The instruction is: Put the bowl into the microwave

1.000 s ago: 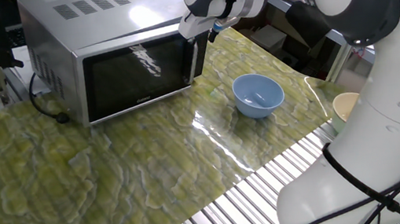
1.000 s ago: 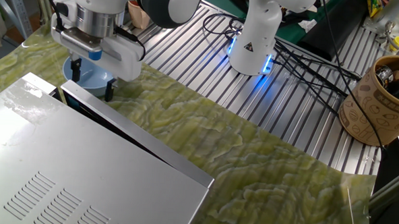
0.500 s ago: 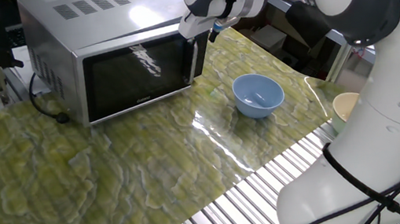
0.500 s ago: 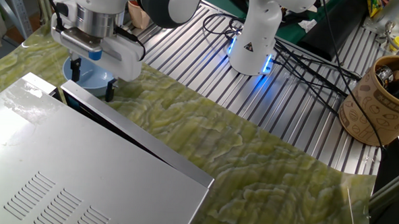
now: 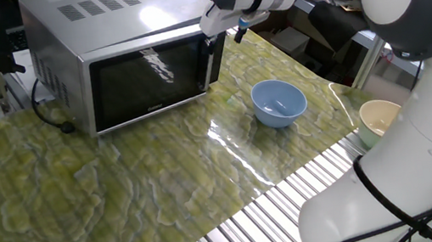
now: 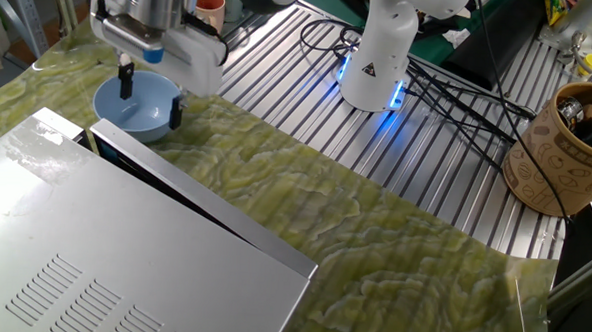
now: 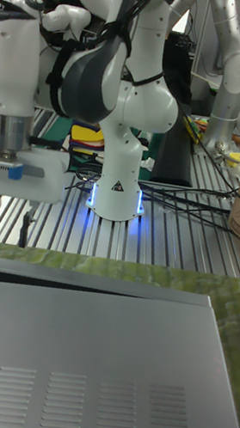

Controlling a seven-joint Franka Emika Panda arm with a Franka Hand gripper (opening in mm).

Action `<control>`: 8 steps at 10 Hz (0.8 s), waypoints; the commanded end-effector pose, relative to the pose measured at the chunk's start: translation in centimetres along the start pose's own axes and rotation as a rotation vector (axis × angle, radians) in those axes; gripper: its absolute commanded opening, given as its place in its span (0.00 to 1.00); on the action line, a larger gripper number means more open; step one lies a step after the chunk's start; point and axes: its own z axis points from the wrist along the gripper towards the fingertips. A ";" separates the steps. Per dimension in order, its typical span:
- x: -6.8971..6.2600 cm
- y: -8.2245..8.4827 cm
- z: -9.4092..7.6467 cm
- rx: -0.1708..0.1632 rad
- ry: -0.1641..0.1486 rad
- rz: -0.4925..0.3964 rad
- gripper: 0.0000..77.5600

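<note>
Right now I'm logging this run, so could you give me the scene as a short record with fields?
bowl: light-blue bowl upright on the green mat, empty, not held
microwave: silver microwave at the mat's far end, door slightly ajar at its handle edge
gripper: gripper above the mat by the microwave's door edge, fingers apart, holding nothing
other bowl: cream bowl at the mat's edge, beside the arm
task state: bowl not yet in the microwave
</note>
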 end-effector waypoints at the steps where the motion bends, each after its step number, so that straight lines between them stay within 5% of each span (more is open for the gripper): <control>1: -1.1 0.4 -3.3 0.001 0.009 0.021 1.00; 8: -1.8 2.0 -3.3 0.002 -0.001 0.029 1.00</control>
